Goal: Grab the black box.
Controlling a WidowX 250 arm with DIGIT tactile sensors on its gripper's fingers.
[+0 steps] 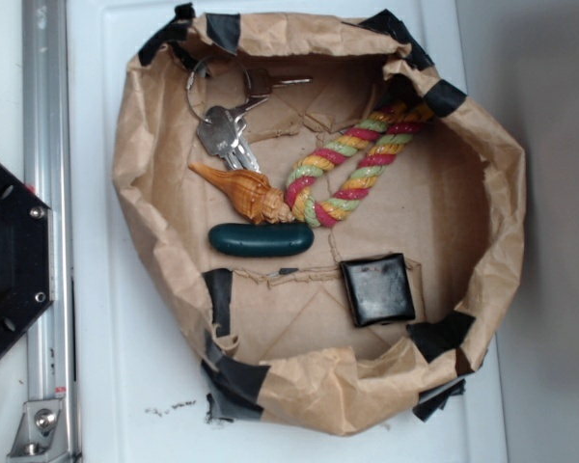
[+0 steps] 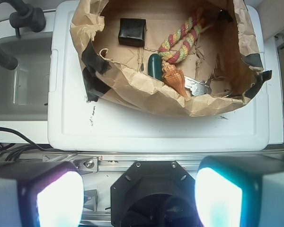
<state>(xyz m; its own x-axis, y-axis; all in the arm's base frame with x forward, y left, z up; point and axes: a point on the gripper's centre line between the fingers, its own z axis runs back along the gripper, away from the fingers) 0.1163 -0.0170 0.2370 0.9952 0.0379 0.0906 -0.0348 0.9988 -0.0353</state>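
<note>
black box (image 1: pixel 377 288) lies flat in the paper bin (image 1: pixel 497 222) near the taped wall, looks rigid, glossy, probably slick, so pinch across opposite rims; gripper (image 2: pixel 138 198) spread wide, empty, well short of it.

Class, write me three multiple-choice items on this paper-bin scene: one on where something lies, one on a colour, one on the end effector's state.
1. Where does the black box lie?
A. on the bin floor, apart from the other items
B. on top of the rope
C. outside the bin

2. What colour is the oblong capsule beside the seashell?
A. white
B. dark green
C. orange

3. How is the end effector in the wrist view?
A. shut on the keys
B. shut on the rope
C. open, holding nothing

Answers: 1 A, the box sits alone on the brown paper bin floor near the taped edge. 2 B, its surface is dark green. 3 C, the two fingers stand wide apart, far from the bin.
</note>
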